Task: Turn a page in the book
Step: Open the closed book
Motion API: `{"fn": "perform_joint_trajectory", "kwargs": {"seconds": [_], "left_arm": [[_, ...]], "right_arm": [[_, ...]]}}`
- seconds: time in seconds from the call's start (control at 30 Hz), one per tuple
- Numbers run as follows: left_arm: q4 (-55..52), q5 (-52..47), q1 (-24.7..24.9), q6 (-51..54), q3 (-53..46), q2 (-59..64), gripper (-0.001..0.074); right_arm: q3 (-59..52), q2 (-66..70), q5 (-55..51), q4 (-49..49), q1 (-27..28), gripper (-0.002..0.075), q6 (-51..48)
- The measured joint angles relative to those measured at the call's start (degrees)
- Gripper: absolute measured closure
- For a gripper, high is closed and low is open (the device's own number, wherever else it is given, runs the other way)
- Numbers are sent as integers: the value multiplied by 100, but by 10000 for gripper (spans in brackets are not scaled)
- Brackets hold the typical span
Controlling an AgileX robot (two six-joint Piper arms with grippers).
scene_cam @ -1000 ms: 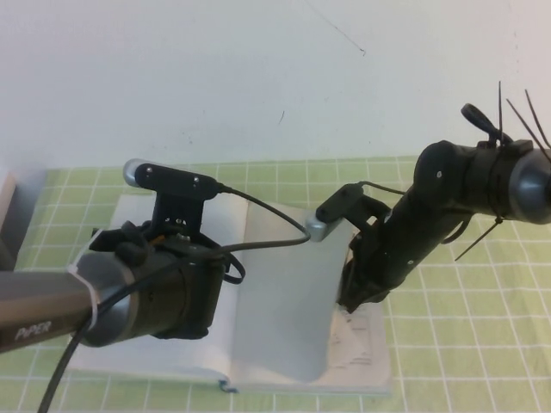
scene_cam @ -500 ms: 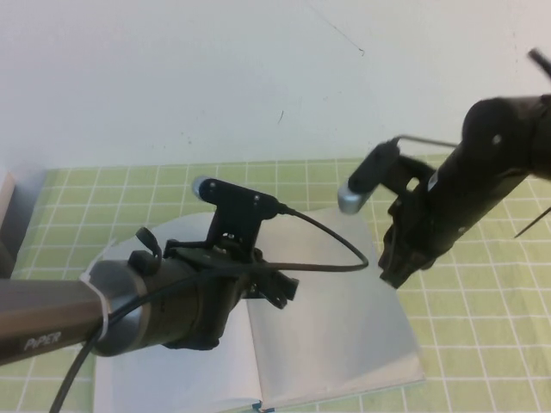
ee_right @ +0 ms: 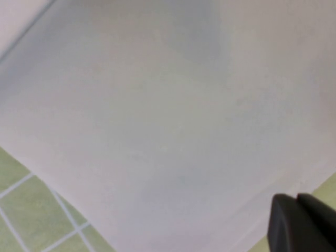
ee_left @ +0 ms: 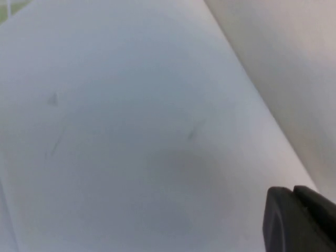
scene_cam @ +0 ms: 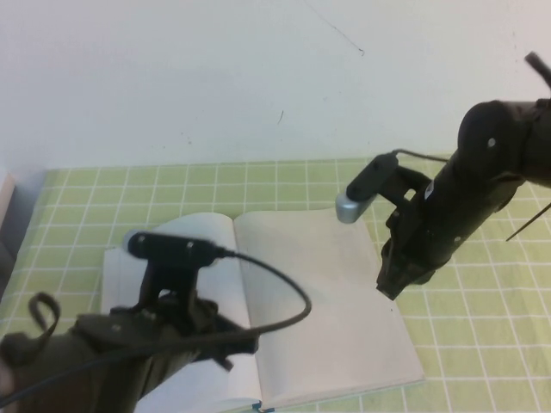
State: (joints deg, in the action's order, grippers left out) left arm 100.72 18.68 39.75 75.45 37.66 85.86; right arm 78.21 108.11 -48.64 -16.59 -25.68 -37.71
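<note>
Green-and-white checked cloth covers the desk (scene_cam: 482,344), which ends at a plain white wall on the far side. One large open book with blank white leaves (scene_cam: 327,310) lies flat at the centre, its near left corner hidden behind the left arm. The white paper page (scene_cam: 194,241) rests flat on the left half, partly covered by the left arm's camera bracket. There are two black arms. The left gripper (ee_left: 302,220) hangs close over the left leaf at the near left; its fingers are closed. The right gripper (scene_cam: 389,282) hovers just above the book's right edge, fingers closed, holding nothing.
</note>
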Motion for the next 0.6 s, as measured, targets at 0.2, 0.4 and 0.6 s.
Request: {"fn": "perform_joint_trajectory", "kwargs": {"seconds": [0.2,0.4,0.6], "left_arm": [[0,-229,0,-330,-679,-209,738],[-11,-230,0,-338,-751,-173,738],[-11,-144,0,-274,-751,-80,738]], "right_arm": [[0,520,-146,-152,453,728,233],[-13,801,-561,-308,886,728,270],[-518,897,-781,-1195,891,728,-154]]}}
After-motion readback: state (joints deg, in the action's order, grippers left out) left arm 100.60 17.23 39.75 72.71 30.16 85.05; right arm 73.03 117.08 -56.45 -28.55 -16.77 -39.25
